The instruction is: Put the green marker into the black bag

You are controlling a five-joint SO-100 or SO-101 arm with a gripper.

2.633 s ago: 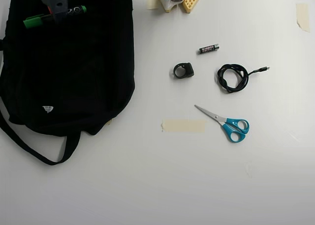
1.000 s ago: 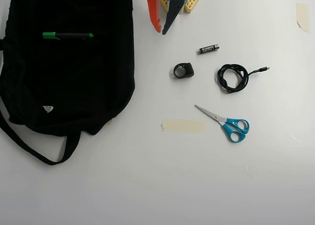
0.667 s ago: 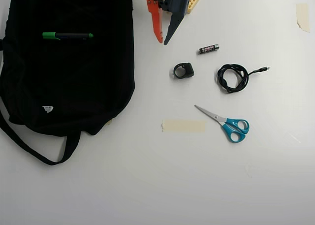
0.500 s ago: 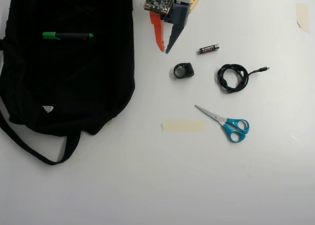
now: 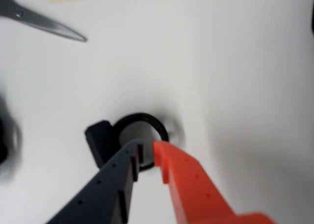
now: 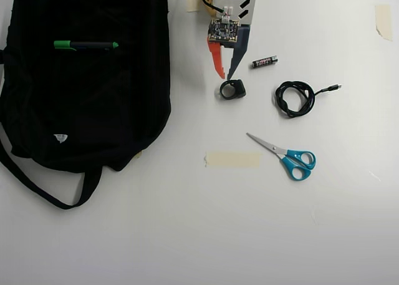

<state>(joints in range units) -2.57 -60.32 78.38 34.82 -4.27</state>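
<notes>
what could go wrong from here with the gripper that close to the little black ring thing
The gripper hovers open just above the black ring, its tips almost over the rim in the wrist view; closing or dropping could nudge or pick up the wrong item. The green marker lies on top of the black bag, not visibly inside it, so it may count as unplaced or roll off. The battery sits close beside the gripper and a sideways sweep might knock it.

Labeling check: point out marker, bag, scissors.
marker (image 6: 86, 45): overhead view, mid barrel.
bag (image 6: 93, 110): overhead view, bare front fabric.
scissors (image 6: 298, 161): overhead view, blue handle.
</notes>
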